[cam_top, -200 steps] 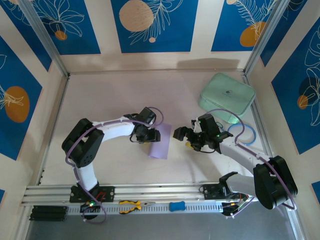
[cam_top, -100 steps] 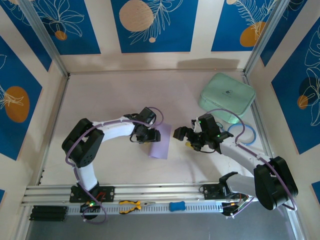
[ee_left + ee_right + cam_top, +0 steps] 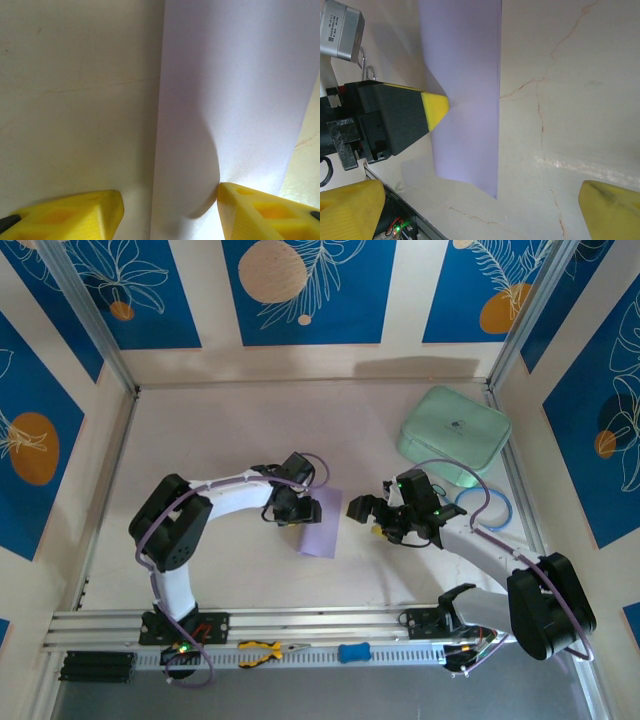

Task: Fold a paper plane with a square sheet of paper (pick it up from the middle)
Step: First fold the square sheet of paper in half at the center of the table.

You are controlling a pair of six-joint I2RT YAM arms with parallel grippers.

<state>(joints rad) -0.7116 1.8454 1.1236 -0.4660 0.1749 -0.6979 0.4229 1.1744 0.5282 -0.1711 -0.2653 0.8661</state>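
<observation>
The square sheet of paper [image 3: 322, 523], pale lavender, lies on the table as a narrow folded strip between the two arms. My left gripper [image 3: 289, 508] is open at its left long edge. In the left wrist view the left gripper [image 3: 167, 207] straddles that edge: one yellow fingertip [image 3: 95, 212] rests on bare table, the other fingertip [image 3: 245, 207] presses on the paper [image 3: 235, 100], which bulges slightly beside it. My right gripper [image 3: 366, 510] hovers open just right of the strip. The right wrist view has the gripper [image 3: 480, 212] wide open with the paper [image 3: 465, 75] ahead. The paper plane is out of view.
A mint-green rounded case [image 3: 453, 435] sits at the back right, with a blue ring [image 3: 484, 510] nearer the right arm. Yellow-handled pliers [image 3: 265, 649] and a small blue piece [image 3: 353, 652] lie on the front rail. Aluminium posts and walls bound the table.
The left arm has edged very slightly to the right at the elbow. The paper and the right arm look unmoved.
</observation>
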